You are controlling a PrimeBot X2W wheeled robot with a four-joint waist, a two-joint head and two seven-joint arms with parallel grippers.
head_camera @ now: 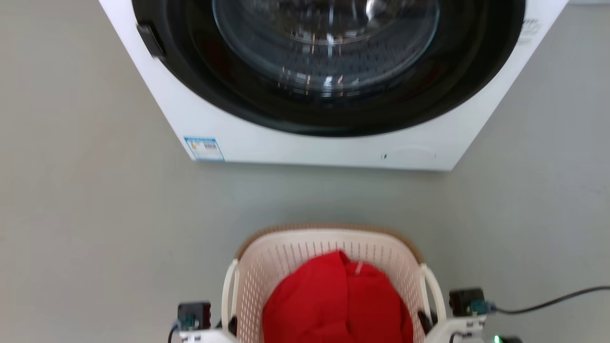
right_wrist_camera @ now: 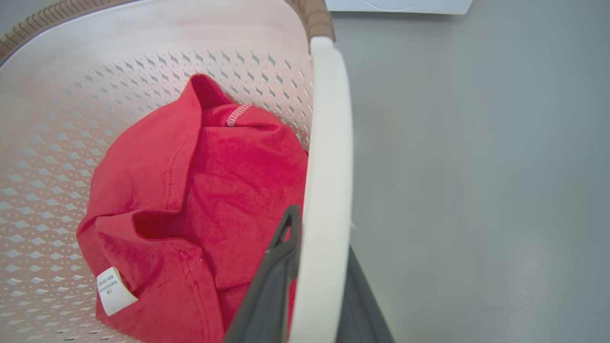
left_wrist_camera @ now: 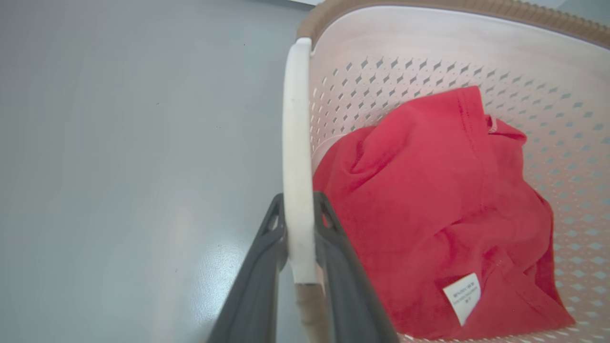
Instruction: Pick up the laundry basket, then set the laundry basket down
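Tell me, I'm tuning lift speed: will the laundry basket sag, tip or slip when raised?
Probably light: the laundry basket is perforated plastic holding a red garment. Should lift level: left pincer and right pincer straddle the handles. The smooth handles might slip or flex.

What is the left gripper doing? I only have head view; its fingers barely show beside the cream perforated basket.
Observer: In the left wrist view, the left gripper is shut on the white left handle of the cream-white perforated plastic laundry basket, one dark finger each side.
Operator: Right side?
Observer: The right gripper straddles the white right handle likewise; its outer finger is mostly hidden.
Operator: Tag on the red garment?
Observer: Yes, a white label on the crumpled red cloth garment.
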